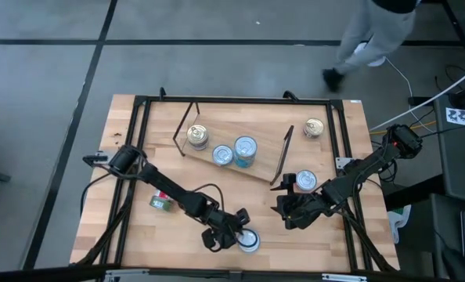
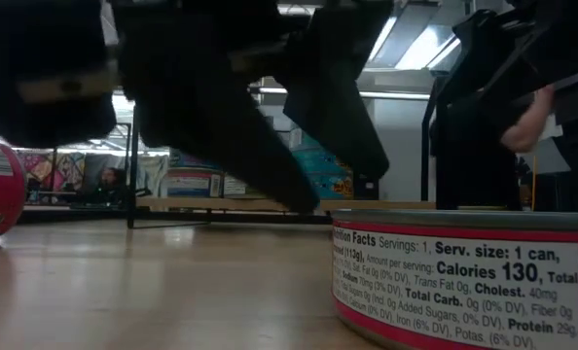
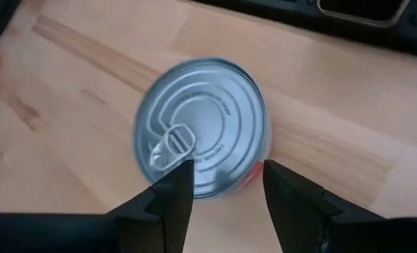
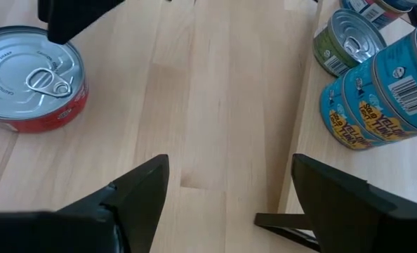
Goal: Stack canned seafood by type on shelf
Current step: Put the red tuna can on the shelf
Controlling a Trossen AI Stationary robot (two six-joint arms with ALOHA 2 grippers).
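A red-sided tin with a silver pull-tab lid [image 3: 198,126] stands on the tabletop near its near edge [image 1: 249,241]. My left gripper [image 3: 226,186] hovers open just above that lid's edge, and in the low view its fingers [image 2: 270,146] slope down behind the tin [image 2: 464,282]. My right gripper [image 4: 229,190] is open over bare wood [image 1: 291,207], right of the red tin [image 4: 33,77]. The shelf [image 1: 217,125] carries a gold-lidded tin [image 1: 197,137], a green tin [image 1: 222,154] and two stacked teal tins [image 4: 384,84].
A red-green tin lies on its side [image 1: 161,204] beside the left arm. One silver-lidded tin [image 1: 305,182] stands by the shelf's right wire leg [image 1: 283,157], another [image 1: 315,128] farther back. A person [image 1: 373,31] walks beyond the far edge.
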